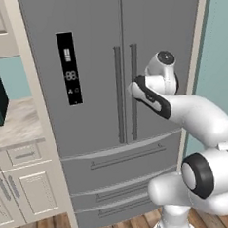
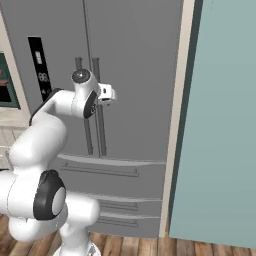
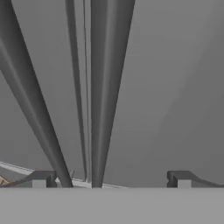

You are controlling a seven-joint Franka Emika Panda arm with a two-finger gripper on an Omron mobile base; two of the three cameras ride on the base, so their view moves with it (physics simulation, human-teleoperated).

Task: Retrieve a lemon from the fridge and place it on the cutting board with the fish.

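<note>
While the fridge (image 1: 107, 72) doors are shut, nothing is retrieved.
Pincer (image 3: 111, 179) open, in front of door handles (image 3: 107, 87); opening, lemon, placing remain.

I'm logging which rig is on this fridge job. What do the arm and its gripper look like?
The arm is glossy white, built of rounded tube-like links, with dark grey to black bands and round caps at the joints. The gripper is a small white block at the wrist. Its two fingers are short, dark grey and square-ended. No cables or markings are visible.
</note>
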